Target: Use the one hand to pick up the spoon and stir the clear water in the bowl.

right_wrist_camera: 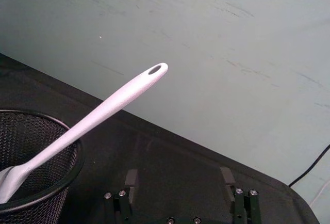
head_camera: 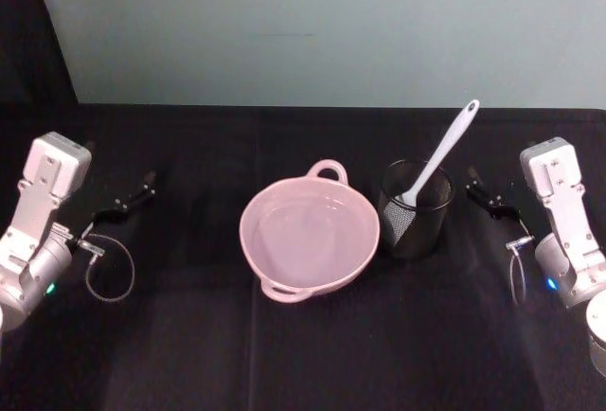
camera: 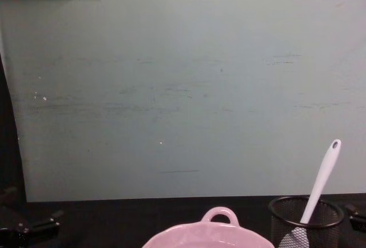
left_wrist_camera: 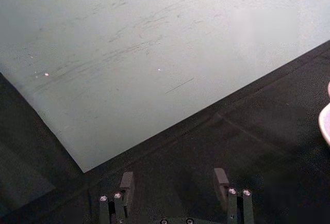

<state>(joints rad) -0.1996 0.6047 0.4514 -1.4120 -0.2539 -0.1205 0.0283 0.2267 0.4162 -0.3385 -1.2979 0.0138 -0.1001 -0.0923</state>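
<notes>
White plastic spoon [head_camera: 440, 153] leans in the mesh cup [head_camera: 417, 208], handle toward 1 o'clock, nearer the empty, parted right gripper [head_camera: 481, 189] at its 3 o'clock.

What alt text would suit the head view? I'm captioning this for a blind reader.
A pink bowl of water sits mid-table on a black cloth, with a white spoon leaning in a black mesh cup just to its right. The left gripper and right gripper rest open at either side, holding nothing.
</notes>
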